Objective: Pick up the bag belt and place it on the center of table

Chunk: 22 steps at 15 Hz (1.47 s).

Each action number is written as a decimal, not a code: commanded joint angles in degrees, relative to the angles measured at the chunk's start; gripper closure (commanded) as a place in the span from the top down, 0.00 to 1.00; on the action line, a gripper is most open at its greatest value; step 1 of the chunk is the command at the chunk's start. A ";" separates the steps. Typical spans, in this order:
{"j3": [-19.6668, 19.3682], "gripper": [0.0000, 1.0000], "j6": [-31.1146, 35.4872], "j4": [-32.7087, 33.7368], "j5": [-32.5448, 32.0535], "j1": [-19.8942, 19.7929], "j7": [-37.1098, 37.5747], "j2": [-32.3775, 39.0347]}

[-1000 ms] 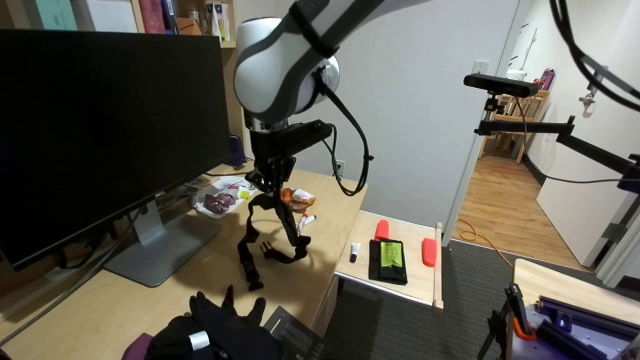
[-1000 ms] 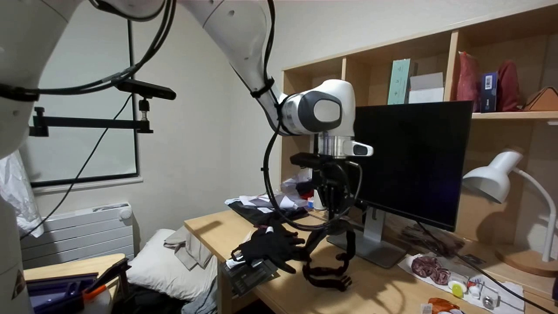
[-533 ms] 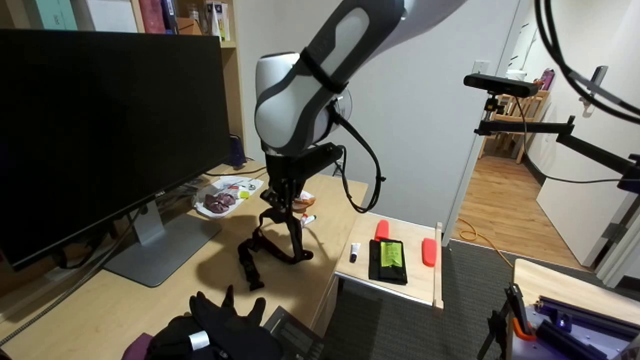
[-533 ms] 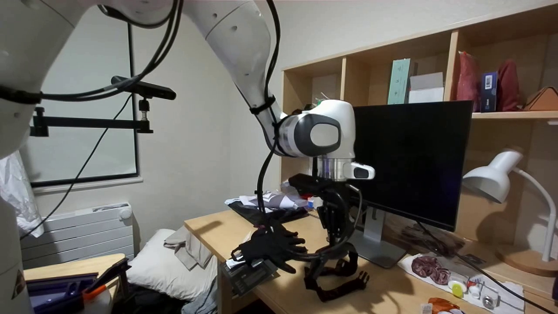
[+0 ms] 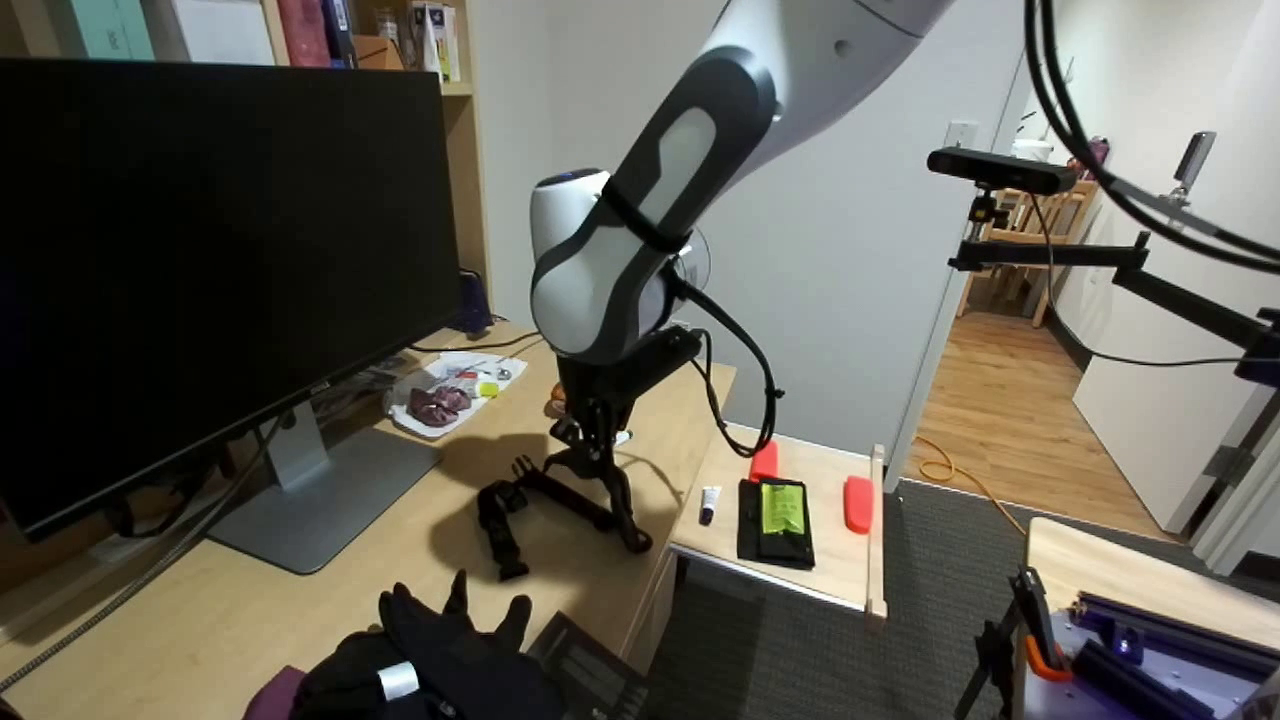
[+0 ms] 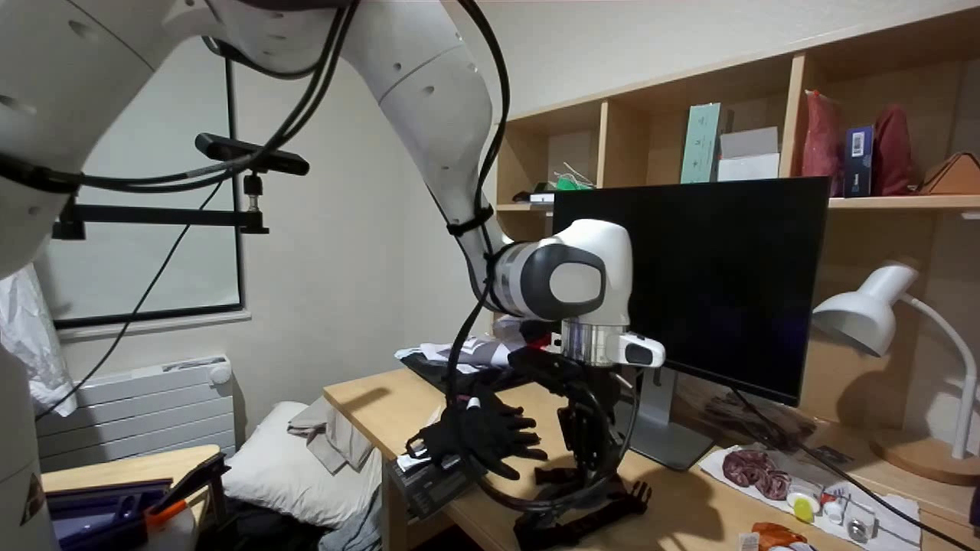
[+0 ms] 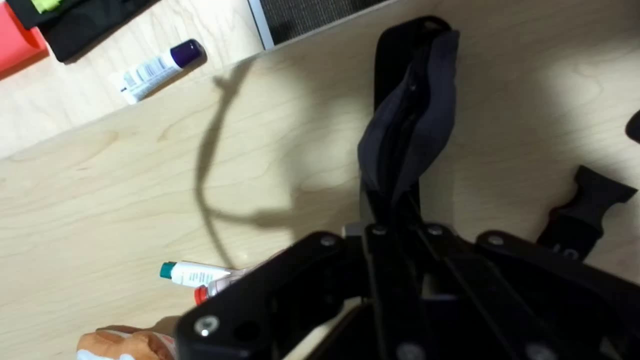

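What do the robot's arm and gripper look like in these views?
The arm is white with rounded dark grey panels and a silver wrist collar. Black cables run along it, tied by black bands. The gripper is black with silvery screw heads.

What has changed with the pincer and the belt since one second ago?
The pincer came down toward the table, lowering the belt; more of it now seems to rest there. Nothing was let go: the pincer still holds the belt. The monitor and glove stayed as they were.
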 commanded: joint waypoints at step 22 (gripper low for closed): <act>5.12 1.00 -17.71 6.98 4.43 1.72 6.20 -16.54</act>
